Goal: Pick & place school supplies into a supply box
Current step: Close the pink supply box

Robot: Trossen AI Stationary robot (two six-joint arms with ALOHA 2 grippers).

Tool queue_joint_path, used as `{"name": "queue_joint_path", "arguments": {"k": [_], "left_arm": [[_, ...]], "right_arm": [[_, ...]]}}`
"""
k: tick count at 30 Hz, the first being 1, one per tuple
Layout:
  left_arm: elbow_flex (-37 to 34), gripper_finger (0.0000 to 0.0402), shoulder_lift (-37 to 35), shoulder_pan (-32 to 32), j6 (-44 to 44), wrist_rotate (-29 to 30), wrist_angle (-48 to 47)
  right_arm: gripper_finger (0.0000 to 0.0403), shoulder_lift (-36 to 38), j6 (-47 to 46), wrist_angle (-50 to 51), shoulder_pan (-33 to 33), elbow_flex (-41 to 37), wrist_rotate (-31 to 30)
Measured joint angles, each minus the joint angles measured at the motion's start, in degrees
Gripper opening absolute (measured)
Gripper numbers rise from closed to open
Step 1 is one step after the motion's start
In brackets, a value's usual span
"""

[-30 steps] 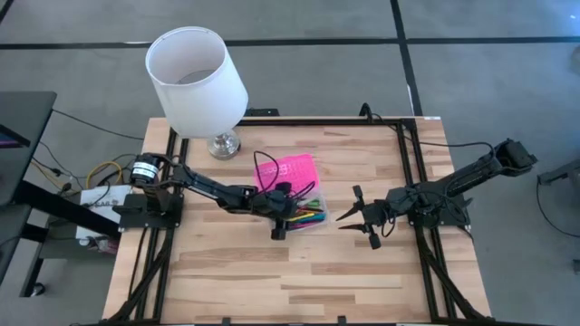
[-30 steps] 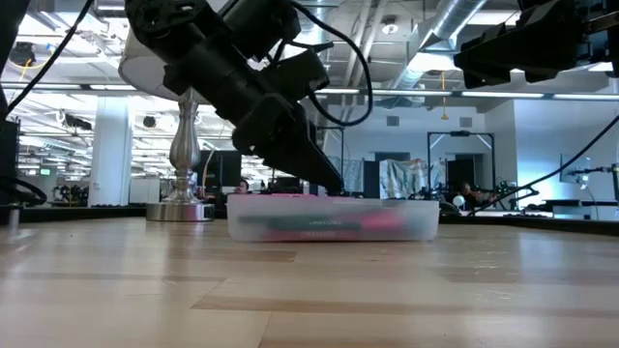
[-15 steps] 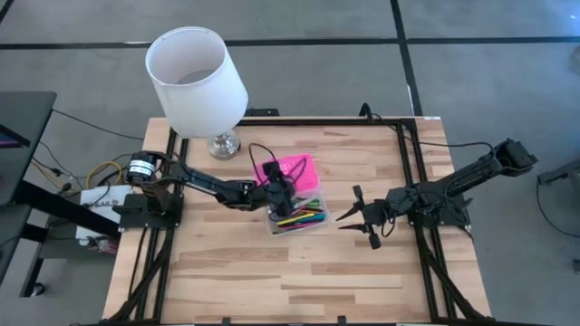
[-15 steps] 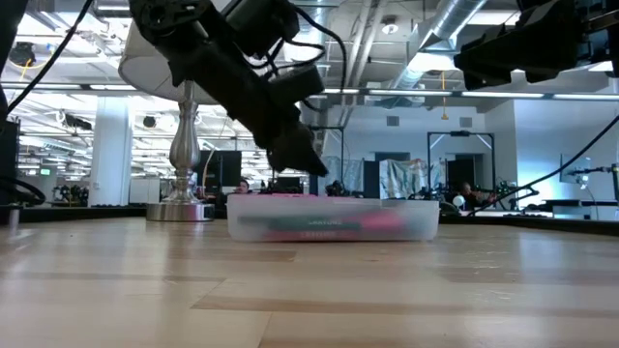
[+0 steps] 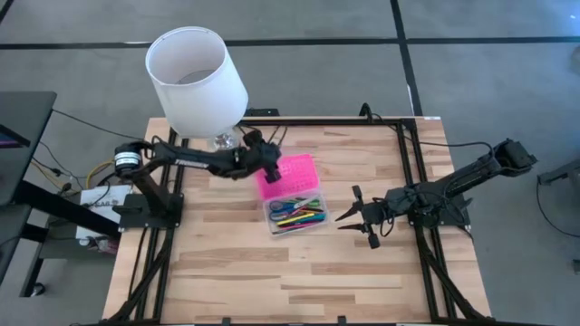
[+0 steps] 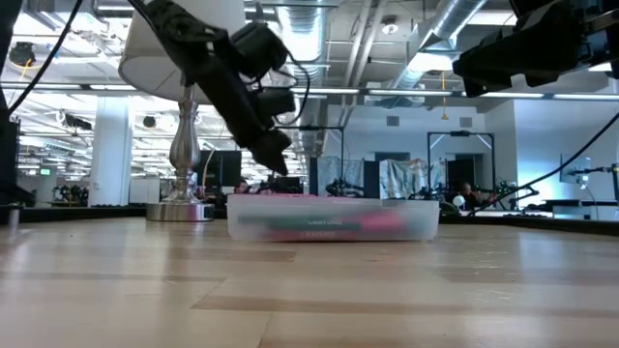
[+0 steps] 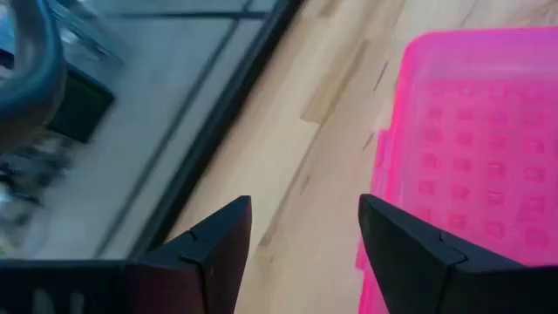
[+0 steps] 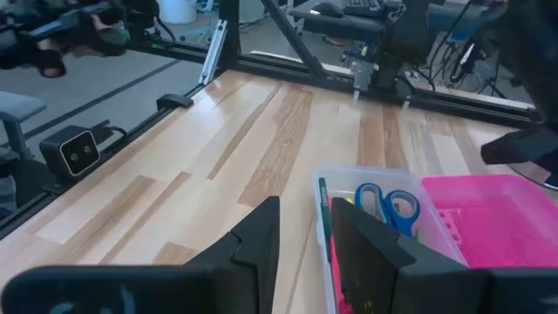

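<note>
The left gripper point(image 5: 268, 161) has pulled back from over the supply box point(image 5: 295, 214) to the far edge of its pink lid point(image 5: 290, 170), near the lamp base point(image 5: 222, 141); its fingers point(image 7: 218, 249) stand apart, empty. The right gripper point(image 5: 349, 215) has not moved, just beside the box, jaws part open, holding nothing. Pens point(image 5: 299, 215) and scissors point(image 8: 389, 202) lie in the clear base on the table point(image 5: 362, 272).
</note>
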State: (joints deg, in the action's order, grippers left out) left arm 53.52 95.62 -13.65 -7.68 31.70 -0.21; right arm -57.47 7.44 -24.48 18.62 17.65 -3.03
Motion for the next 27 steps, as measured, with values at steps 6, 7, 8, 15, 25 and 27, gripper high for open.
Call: {"name": "queue_joint_path", "arguments": {"k": [6, 7, 8, 15, 25, 27], "left_arm": [[0.0, 0.0208, 0.1, -4.9, 0.9, -3.9, 0.4], [0.0, 0.0208, 0.1, -5.4, 0.9, -4.4, 0.4], [0.0, 0.0208, 0.1, -5.8, 0.9, -4.9, 0.6], [0.0, 0.0208, 0.1, -8.2, 1.8, -10.6, -2.2], [0.0, 0.0208, 0.1, -9.8, 2.5, -12.0, -9.7], [0.0, 0.0208, 0.1, -9.8, 2.5, -12.6, -10.2]], "right_arm": [[0.0100, 0.0, 0.0, 0.3, 0.0, 0.0, 0.0], [0.0100, 0.0, 0.0, 0.3, -0.1, 0.0, 0.0], [0.0100, 0.0, 0.0, 0.5, -0.1, 0.0, 0.0], [0.0100, 0.0, 0.0, 0.4, -0.1, 0.0, 0.0], [0.0100, 0.0, 0.0, 0.4, -0.1, 0.0, 0.0], [0.0100, 0.0, 0.0, 0.4, -0.1, 0.0, 0.0]]}}
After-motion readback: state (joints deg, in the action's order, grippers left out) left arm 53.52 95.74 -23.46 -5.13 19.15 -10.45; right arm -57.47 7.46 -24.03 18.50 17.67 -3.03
